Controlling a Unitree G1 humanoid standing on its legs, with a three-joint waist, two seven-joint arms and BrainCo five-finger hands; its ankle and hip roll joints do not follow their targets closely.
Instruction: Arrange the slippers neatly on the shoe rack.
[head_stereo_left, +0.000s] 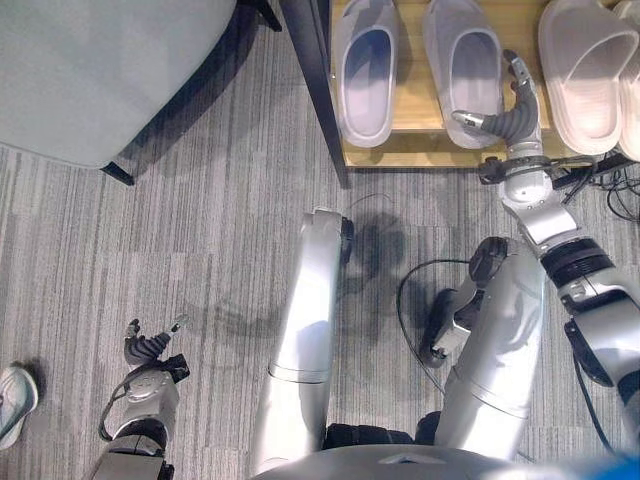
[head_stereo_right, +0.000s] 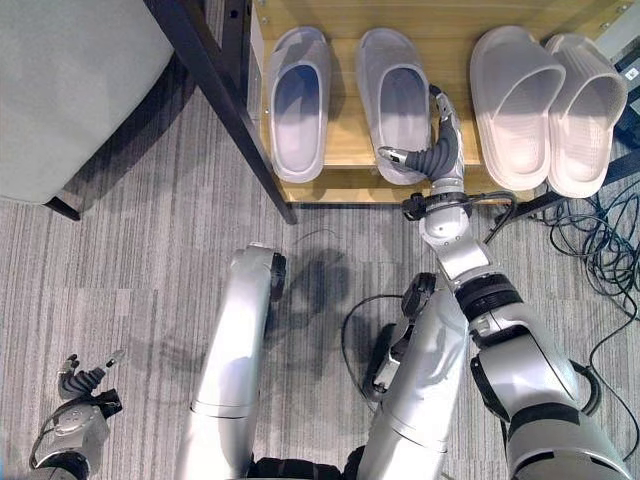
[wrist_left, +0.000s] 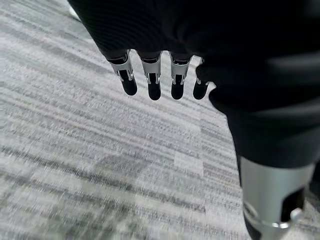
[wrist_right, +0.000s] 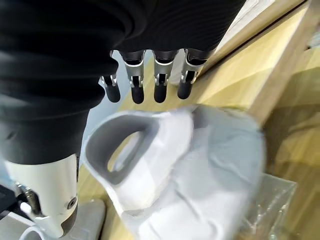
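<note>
Two lavender slippers (head_stereo_left: 366, 70) (head_stereo_left: 465, 65) lie side by side, toes away from me, on the wooden shoe rack (head_stereo_left: 415, 150). A pale pink pair (head_stereo_right: 515, 105) (head_stereo_right: 585, 110) lies to their right on the same shelf. My right hand (head_stereo_left: 512, 115) hovers open at the heel end of the second lavender slipper (wrist_right: 175, 165), fingers straight and thumb stretched toward its rim, holding nothing. One more slipper (head_stereo_left: 14, 400) lies on the carpet at the far left. My left hand (head_stereo_left: 150, 350) hangs open low on the left, near that floor slipper, with its fingers (wrist_left: 150, 85) over bare carpet.
A grey upholstered seat (head_stereo_left: 90, 70) on dark legs fills the upper left. A dark post (head_stereo_left: 315, 90) runs along the rack's left end. Loose cables (head_stereo_right: 600, 250) lie on the carpet to the right of the rack.
</note>
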